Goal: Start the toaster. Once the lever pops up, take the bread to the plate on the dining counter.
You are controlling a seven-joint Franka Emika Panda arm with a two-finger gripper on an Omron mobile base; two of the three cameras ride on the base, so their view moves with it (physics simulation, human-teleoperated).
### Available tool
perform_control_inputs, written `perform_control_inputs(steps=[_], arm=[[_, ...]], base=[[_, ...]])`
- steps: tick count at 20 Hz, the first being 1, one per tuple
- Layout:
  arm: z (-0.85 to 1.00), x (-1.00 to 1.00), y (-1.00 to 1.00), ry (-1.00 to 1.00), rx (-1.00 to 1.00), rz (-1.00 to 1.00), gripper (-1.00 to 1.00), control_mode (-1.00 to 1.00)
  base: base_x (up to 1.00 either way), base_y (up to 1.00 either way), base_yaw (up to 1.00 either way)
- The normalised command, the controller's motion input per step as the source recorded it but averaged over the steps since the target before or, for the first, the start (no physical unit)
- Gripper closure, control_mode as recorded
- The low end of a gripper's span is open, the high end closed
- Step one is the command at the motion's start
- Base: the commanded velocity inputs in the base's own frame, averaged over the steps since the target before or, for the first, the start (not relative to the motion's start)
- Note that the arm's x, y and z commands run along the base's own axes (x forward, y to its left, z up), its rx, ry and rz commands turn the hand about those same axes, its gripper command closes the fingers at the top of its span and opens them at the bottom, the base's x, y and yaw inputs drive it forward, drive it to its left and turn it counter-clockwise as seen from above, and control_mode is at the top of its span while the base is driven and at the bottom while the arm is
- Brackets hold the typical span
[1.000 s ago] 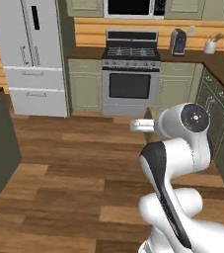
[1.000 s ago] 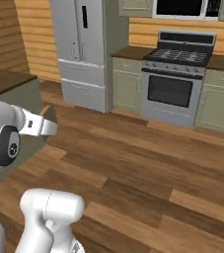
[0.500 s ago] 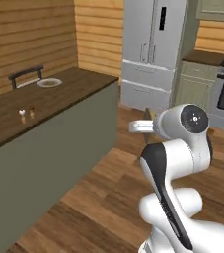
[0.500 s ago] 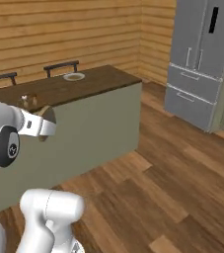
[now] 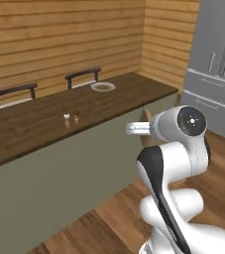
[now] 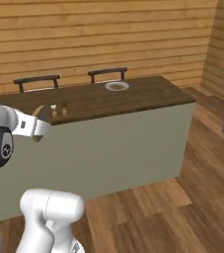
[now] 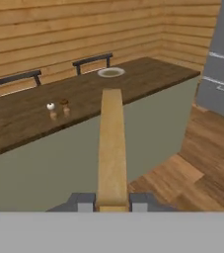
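My fingers (image 7: 86,201) clamp the bread (image 7: 111,148); carrying it, next I must reach the plate (image 7: 111,72) on the dining counter (image 7: 29,123)

Arm: raised, elbow bent, forearm level, reaching forward.
Gripper (image 7: 112,201): level, jaws closed on the bread (image 7: 111,143), gripped edge-on at its near end.
Bread: sticks straight out ahead of the fingertips.

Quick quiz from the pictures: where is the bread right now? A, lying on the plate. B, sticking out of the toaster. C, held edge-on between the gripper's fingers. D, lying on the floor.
C: in the hand view the bread stands edge-on, clamped in the gripper, while the plate sits bare on the dining counter.
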Motion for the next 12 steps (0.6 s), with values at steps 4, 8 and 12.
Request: perform_control_inputs(steps=[4, 8, 12], arm=[[0.0, 0.0, 0.0, 0.0, 0.0, 0.0, 1.0, 1.0], [0.0, 0.0, 0.0, 0.0, 0.0, 0.0, 1.0, 1.0], [0.0, 0.0, 0.0, 0.0, 0.0, 0.0, 1.0, 1.0]], base=[[0.99, -0.73, 0.27], [0.97, -0.68, 0.31], [0.98, -0.5, 0.44]])
